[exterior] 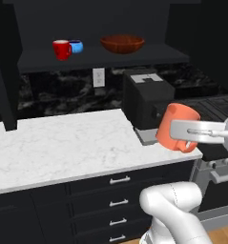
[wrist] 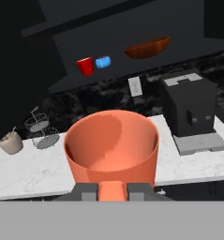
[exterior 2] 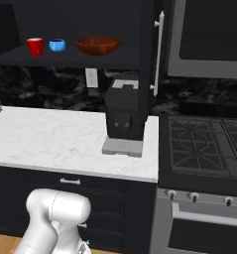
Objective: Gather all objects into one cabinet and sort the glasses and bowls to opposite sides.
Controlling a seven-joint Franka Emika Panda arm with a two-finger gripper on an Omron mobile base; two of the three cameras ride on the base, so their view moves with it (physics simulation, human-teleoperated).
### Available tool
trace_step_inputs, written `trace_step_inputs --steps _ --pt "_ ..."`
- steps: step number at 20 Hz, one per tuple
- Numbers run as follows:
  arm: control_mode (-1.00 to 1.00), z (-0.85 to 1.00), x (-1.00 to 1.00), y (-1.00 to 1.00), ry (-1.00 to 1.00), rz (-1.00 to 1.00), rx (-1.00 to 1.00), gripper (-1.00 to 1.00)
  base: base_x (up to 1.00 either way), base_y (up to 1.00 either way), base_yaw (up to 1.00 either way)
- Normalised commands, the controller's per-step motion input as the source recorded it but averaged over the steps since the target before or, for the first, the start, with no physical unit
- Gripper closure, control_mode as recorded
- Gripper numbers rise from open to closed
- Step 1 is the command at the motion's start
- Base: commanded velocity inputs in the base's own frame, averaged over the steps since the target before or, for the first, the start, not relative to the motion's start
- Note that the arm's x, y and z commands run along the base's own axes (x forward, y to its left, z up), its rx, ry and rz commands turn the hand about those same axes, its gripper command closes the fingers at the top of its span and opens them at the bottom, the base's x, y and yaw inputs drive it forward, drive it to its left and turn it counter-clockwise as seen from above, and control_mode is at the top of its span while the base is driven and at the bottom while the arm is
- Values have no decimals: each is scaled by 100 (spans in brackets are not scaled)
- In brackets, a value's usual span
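My gripper [exterior: 180,133] is shut on the salmon-orange cup [exterior: 176,125] and holds it tilted in the air above the counter's right front corner. In the hand view the cup [wrist: 112,145] is close up with its mouth open toward me, and the gripper [wrist: 112,191] clamps its near side. The black cabinet [exterior: 101,61] stands open, its door [exterior 2: 148,54] seen edge-on with the silver bar handle [exterior 2: 158,54]. On its shelf the red mug [exterior: 62,49] and the small blue vessel [exterior: 76,46] stand at the left. The reddish-brown bowl [exterior: 122,44] sits to their right.
A black coffee machine [exterior: 146,97] stands on the white marble counter [exterior: 63,143] just behind the held cup. A stove [exterior 2: 204,149] adjoins the counter on the right. A wire basket [wrist: 41,131] and a small beige pot [wrist: 10,143] sit at the counter's far left.
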Motion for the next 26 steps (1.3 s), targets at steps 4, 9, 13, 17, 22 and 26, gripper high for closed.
trace_step_inputs --steps 4,9,13,17,22,26 --pt "100 0 0 0 0 0 0 100 33 11 0" --pt "100 0 0 0 0 0 0 100 15 20 -1" --pt "100 0 0 0 0 0 0 100 35 6 0" --pt "100 0 0 0 0 0 0 100 39 10 0" --pt "100 0 0 0 0 0 0 100 26 14 0" --pt "100 0 0 0 0 0 0 100 22 13 0"
